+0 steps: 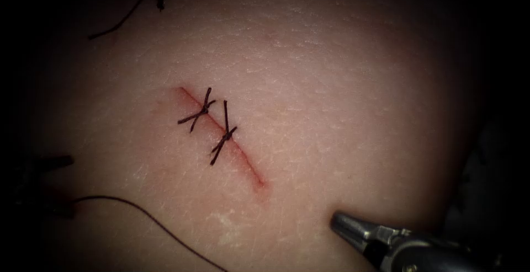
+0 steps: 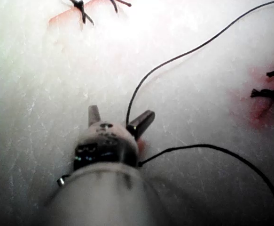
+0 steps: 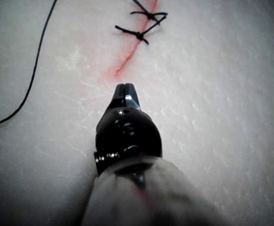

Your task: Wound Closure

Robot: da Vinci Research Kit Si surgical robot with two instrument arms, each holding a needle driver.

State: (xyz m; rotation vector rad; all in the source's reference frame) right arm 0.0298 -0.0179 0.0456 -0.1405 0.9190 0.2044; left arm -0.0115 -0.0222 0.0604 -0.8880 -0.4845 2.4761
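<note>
Right pincer clenched, empty, parked right of cut; left pincer released astride thread, likely ready to grasp. Needle unseen.

Left claw agape above the tissue, thread between its jaws.
</note>
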